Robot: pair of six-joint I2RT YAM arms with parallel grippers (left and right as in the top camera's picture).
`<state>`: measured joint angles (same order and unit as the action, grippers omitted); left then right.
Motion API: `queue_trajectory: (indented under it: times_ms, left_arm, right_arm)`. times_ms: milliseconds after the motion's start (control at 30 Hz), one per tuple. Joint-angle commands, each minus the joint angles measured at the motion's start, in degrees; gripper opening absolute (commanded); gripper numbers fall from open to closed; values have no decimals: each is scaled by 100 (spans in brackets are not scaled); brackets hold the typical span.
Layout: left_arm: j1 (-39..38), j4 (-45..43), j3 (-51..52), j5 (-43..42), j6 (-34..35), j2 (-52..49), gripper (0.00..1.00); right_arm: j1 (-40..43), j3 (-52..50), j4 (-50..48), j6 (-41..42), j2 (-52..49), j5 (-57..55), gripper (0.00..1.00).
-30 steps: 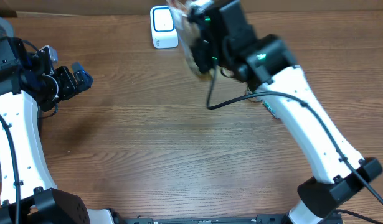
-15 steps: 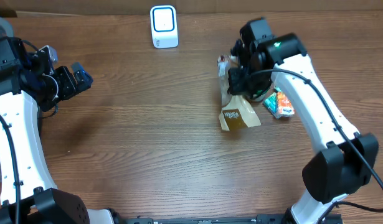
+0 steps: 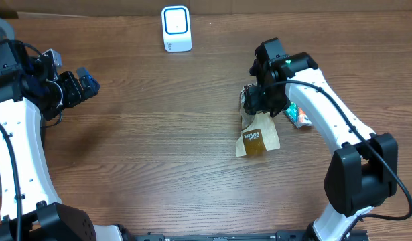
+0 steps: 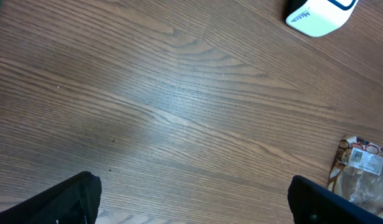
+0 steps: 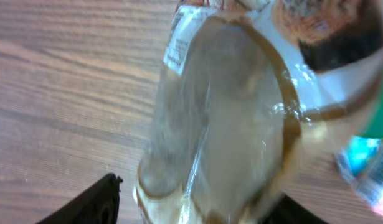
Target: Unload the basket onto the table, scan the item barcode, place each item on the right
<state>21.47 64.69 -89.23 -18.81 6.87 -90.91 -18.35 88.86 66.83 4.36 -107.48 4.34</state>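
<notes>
Bag [image 3: 258,134] is still partly raised, just being let go, its inside too blurry to tell. My right claw [image 3: 258,100] hangs over its top end, spread apart. My left claw [image 3: 85,84] is spread wide, far off.

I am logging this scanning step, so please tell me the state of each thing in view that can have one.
left gripper: wide open, empty.
right gripper: jaws apart, low over the bag's upper end.
snack bag: partly raised, being let go by the right gripper.
scanner: at the far edge, nothing held before it.
colourful packet: lying beside the bag, partly hidden by the right arm.
</notes>
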Motion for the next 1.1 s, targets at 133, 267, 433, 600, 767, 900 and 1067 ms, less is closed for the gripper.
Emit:
queue_trajectory:
  times_ms: [133,267,433,600,767,900,1067]
  left_arm:
    - [-13,-20,-20,-7,-50,-7,99]
    - [-13,-20,-22,-7,-50,-7,100]
    - [-13,-20,-20,-7,-50,-7,100]
    - [-13,-20,-20,-7,-50,-7,100]
    - [-13,-17,-20,-7,-50,-7,100]
    - [-13,-20,-20,-7,-50,-7,100]
    - [-13,-20,-20,-7,-50,-7,99]
  right_arm:
    - [17,1945,1049,-9,74,-129,69]
    - [-35,3571,2133,-7,74,-131,79]
    - [-33,4951,3025,59,103,-122,94]
    - [-39,5237,3023,212,608,350,100]
    - [-39,5237,3023,507,1432,651,100]
    - [-39,5237,3021,507,2144,651,100]
    - [-37,5237,3021,503,2806,588,100]
